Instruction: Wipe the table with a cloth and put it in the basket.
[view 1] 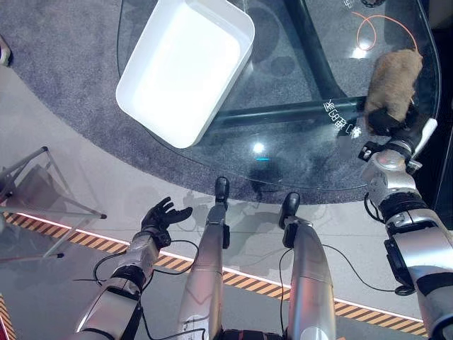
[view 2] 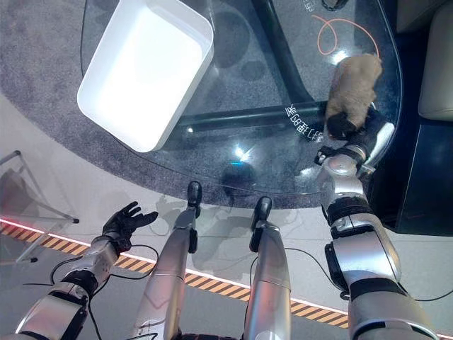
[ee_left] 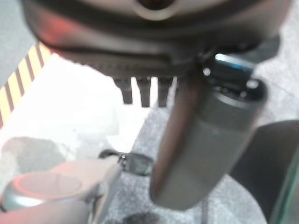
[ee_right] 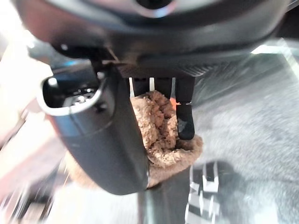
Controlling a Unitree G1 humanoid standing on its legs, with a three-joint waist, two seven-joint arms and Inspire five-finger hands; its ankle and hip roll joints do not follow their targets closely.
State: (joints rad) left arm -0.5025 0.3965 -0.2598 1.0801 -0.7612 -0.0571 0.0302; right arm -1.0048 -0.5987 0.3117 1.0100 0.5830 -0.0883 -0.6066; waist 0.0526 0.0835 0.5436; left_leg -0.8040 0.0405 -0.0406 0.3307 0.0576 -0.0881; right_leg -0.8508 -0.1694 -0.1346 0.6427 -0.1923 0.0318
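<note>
The right hand grips the cloth at the table's right edge, fingers curled round it. The basket sits well left, near the table's left edge. The left hand hangs relaxed off the table.

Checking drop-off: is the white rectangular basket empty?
Empty: white rectangular basket shows bare interior; fluffy brown cloth sits in the right hand on the glass table.

white lettering on glass table, illegible
</note>
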